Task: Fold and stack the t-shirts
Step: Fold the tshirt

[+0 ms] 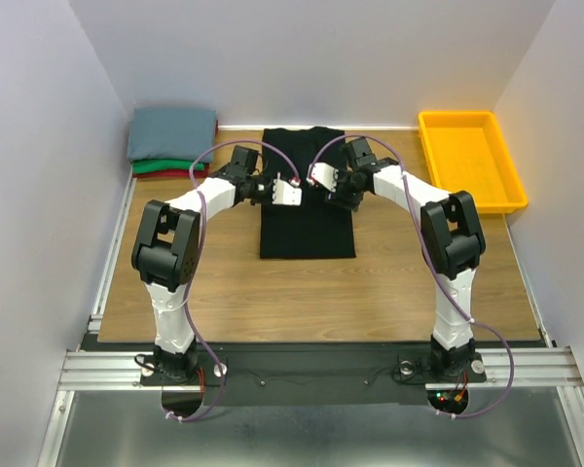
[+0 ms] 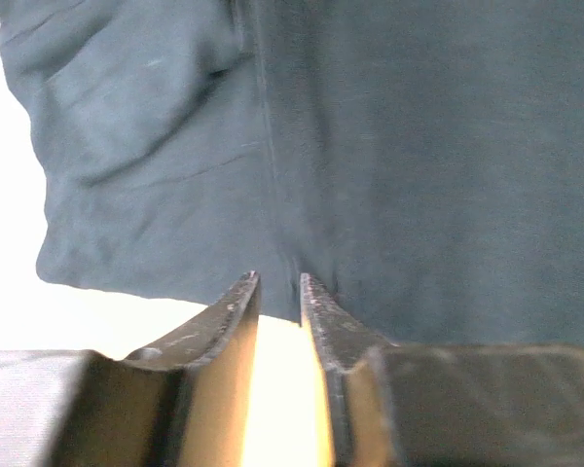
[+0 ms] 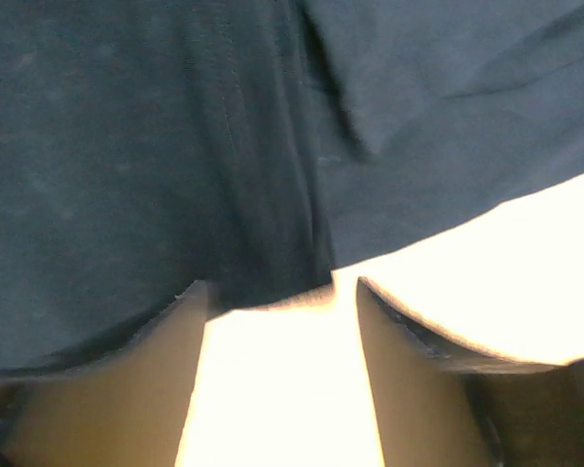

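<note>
At the side edges of the black t-shirt (image 1: 307,233): left gripper (image 2: 279,284) jaws are open narrow at the fold, right gripper (image 3: 282,290) jaws are straddling it wide, not closed. I'm taking both sides for a crosswise fold. Folded tees (image 1: 172,136) are sitting off its far-left corner.

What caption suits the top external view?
Left arm and right arm lean over the black t-shirt lying mid-table; folded stack back left, yellow bin back right.
</note>
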